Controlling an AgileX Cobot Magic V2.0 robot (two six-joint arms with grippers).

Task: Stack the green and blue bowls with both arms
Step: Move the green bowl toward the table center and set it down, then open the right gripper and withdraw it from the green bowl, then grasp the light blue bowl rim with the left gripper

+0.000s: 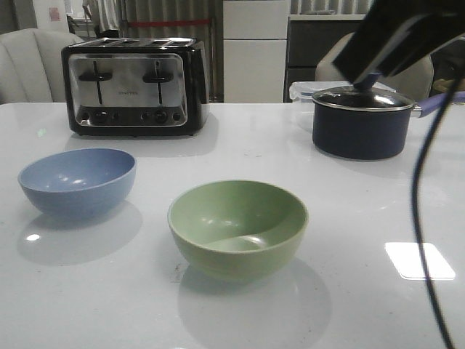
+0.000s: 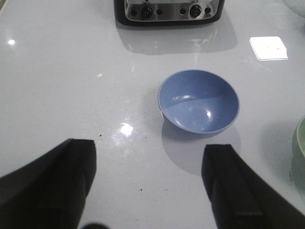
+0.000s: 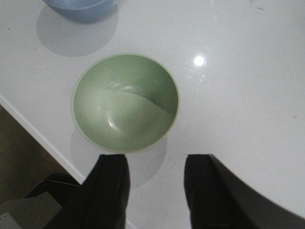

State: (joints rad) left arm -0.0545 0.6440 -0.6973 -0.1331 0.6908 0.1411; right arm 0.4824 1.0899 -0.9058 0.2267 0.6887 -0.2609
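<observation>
On my front view, the blue bowl (image 1: 78, 179) sits upright at the left of the white tabletop (image 1: 240, 149), with the toaster (image 1: 136, 86) behind it at the far edge. My left gripper (image 2: 148, 183) hangs over bare tabletop near that bowl, jaws spread wide and holding nothing. The green bowl (image 1: 237, 228) stands nearer me toward the middle, apart from the blue one. My right gripper (image 3: 155, 188) hovers well above and to the right of it, jaws parted and empty. A dark saucepan (image 1: 361, 121) sits far right.
</observation>
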